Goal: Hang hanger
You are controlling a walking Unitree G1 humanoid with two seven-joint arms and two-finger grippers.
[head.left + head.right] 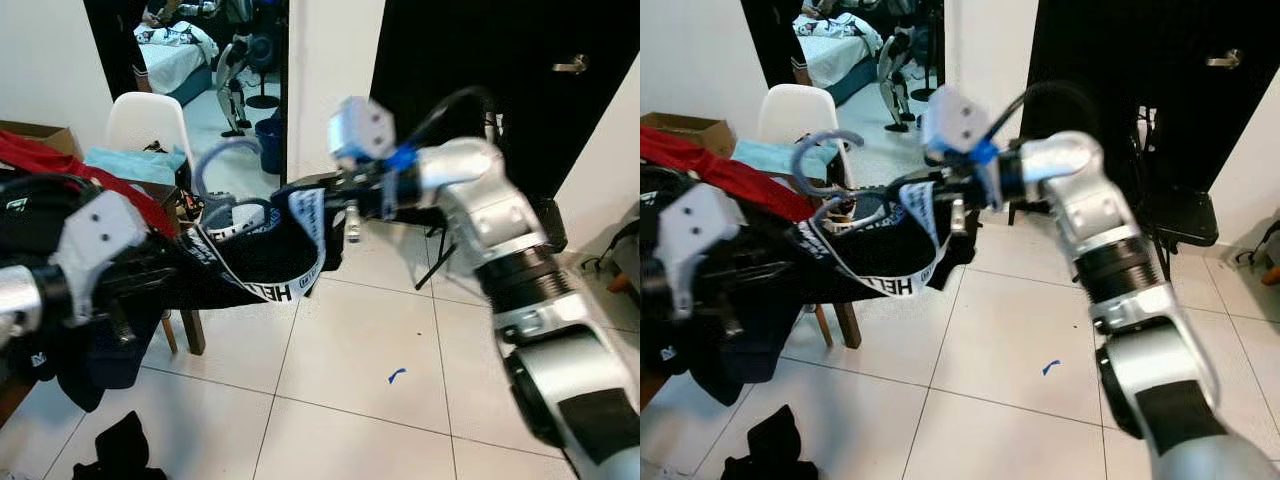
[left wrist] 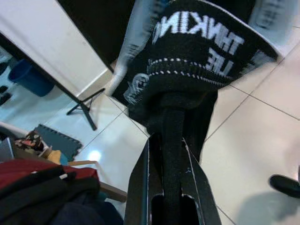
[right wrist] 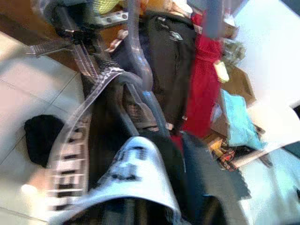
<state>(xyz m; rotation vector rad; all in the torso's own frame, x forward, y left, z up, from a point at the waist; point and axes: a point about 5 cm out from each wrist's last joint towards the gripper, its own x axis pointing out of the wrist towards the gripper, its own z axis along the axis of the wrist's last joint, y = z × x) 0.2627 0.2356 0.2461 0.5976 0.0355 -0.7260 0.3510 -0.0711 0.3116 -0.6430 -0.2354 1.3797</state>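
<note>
Black knit garment [image 1: 262,252], curved hanger [image 1: 215,160].

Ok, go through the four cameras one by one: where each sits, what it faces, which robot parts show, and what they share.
Left eye view: head camera, facing down over the tiled floor; both silver arms hold the black garment on a hanger.
Right eye view: same head camera, same scene, with the white chair and black door behind.
Left wrist view: along the left tool, shut on black fabric.
Right wrist view: along the right tool, blurred, facing the garment and red cloth.
Shared: the lettered black garment.
</note>
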